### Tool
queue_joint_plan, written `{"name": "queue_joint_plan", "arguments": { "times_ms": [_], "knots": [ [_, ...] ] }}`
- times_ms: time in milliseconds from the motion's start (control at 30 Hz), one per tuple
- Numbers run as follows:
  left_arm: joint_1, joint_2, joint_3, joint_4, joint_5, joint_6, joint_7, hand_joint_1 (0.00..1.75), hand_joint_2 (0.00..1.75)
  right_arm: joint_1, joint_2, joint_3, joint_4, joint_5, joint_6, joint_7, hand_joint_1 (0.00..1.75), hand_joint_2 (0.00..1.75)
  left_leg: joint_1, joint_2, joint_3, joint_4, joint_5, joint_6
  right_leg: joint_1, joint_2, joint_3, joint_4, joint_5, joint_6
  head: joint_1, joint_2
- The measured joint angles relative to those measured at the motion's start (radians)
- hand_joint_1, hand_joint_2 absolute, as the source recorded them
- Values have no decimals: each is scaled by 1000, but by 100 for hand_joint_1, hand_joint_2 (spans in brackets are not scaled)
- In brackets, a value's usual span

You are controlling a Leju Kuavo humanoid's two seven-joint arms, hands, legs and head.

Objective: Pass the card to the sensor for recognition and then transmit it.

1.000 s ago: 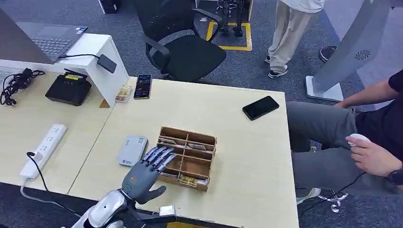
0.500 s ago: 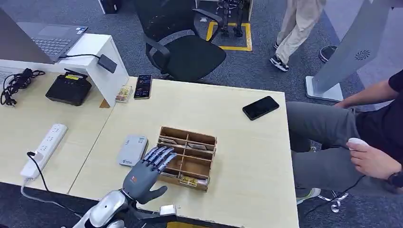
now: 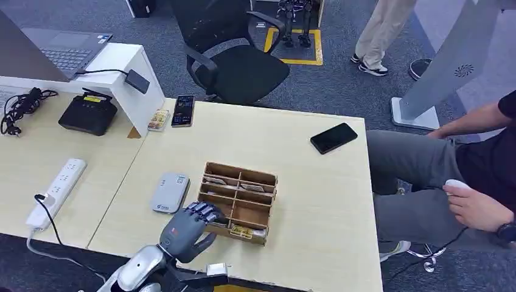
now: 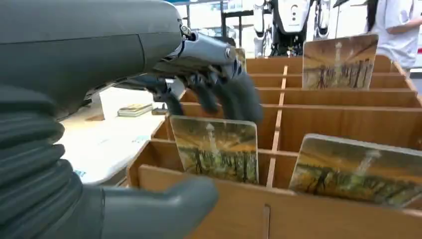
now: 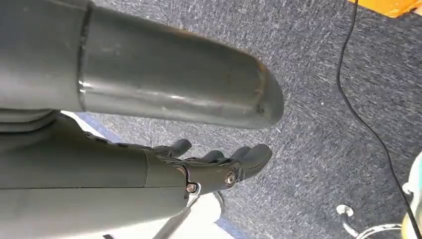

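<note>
My left robot hand (image 3: 185, 228) is positioned at the front-left corner of the wooden card box (image 3: 258, 179), which stands near the front edge of the tabletop (image 3: 304, 182). Its fingers (image 4: 234, 94) are curled downward over the box's near compartments, and its thumb (image 4: 164, 201) lies against the outside of the front wall. In the left wrist view, the fingertips reach the top edge of an upright card (image 4: 216, 148) standing in the front-left compartment; I cannot tell whether the card is actually gripped, as the thumb remains outside the wall. A second card (image 4: 358, 169) leans in the neighbouring front compartment, and a third (image 4: 340, 60) stands in a rear compartment. The grey card sensor (image 3: 170, 191) lies flat on the tabletop just beside the box's left side, apart from my left robot hand. My right robot hand (image 5: 219, 167) hangs over the carpeted floor (image 5: 323, 74), holding nothing, its fingers loosely extended. A black phone (image 3: 333, 137) lies near the tabletop's far right corner. A seated person (image 3: 474, 176) is beside the right edge of the tabletop.
</note>
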Motion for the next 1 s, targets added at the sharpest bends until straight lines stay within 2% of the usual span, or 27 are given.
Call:
{"name": "queue_joint_plan", "arguments": {
  "times_ms": [633,767,1000],
  "knots": [
    [-1,0,0,13,33,-14,-3,175,175,-8,2,3,0,-3,-3,-6,0,0,0,0,0,0,0,0,0,0,1,0,0,0,0,0],
    [-6,9,3,11,91,-23,-32,175,175,-8,3,3,0,-3,-3,-6,0,0,0,0,1,0,0,0,0,0,1,0,0,0,0,0],
    [-16,53,35,-56,218,-59,-97,175,175,-8,4,3,0,-3,-3,-14,0,0,0,0,0,0,0,0,0,0,0,0,0,0,0,0]
  ]
}}
